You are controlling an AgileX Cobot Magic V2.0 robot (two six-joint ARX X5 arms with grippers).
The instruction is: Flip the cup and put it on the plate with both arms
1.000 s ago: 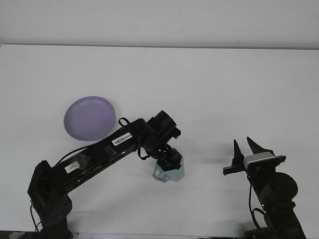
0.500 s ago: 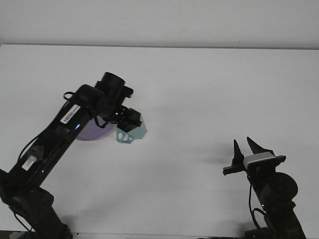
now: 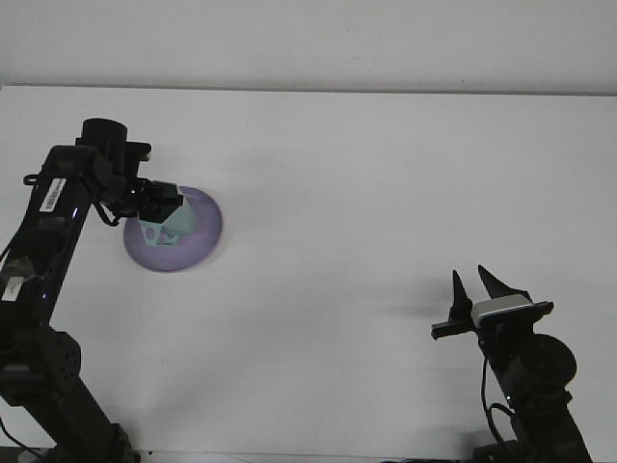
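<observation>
A pale green cup (image 3: 174, 224) hangs over the purple plate (image 3: 201, 239) at the left of the table. My left gripper (image 3: 163, 204) is shut on the cup from its upper left side. Whether the cup touches the plate I cannot tell. Low at the right, my right gripper (image 3: 474, 285) stands open with its two dark fingers pointing up and nothing between them, far from the cup and plate.
The white table (image 3: 366, 193) stretches between the two arms. The left arm's black links (image 3: 39, 260) rise along the left edge of the view. The table's far edge meets a pale wall at the top.
My left arm has carried the cup from the table's lower middle up and leftward until it is over the plate. The right arm has not moved.
</observation>
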